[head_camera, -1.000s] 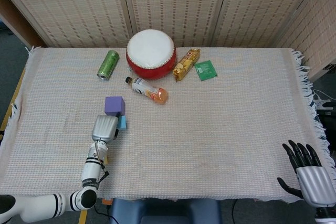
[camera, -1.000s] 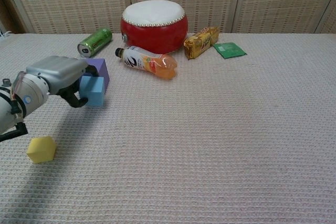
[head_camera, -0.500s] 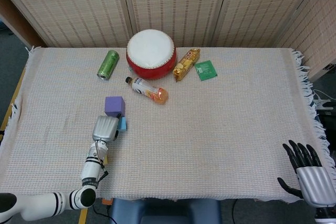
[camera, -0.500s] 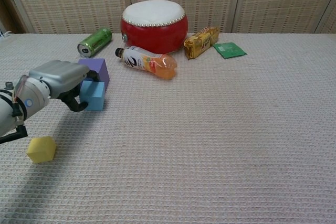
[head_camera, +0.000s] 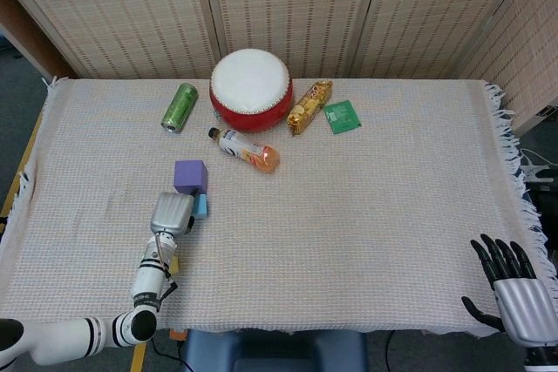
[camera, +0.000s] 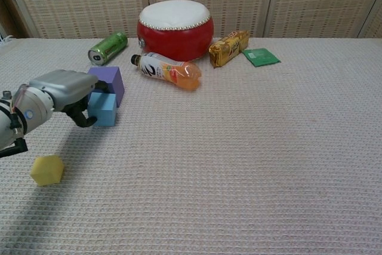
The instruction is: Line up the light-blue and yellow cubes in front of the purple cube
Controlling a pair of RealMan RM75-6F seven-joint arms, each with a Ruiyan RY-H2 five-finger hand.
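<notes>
Light-blue foam cube (camera: 105, 109) sits on the bench's woven beige cloth (camera: 250, 147), right in front of the purple foam cube (camera: 109, 82) and touching it. The left hand (camera: 64, 91), silver-backed with dark fingers, is beside the light-blue cube with its fingers curled against the cube's near-left face; whether it grips the cube or only rests on it cannot be told. The small yellow foam cube (camera: 47, 169) lies well apart, nearer the bench's front edge, below the left forearm. The right hand (head_camera: 514, 289) hangs at the far right front corner, fingers spread, holding nothing. Behind the cubes lie a green drink can (camera: 108, 48), a plastic bottle of orange drink (camera: 168, 70), a red drum with a white skin (camera: 175, 30), a yellow snack packet (camera: 228, 48) and a green sachet (camera: 260, 57).
</notes>
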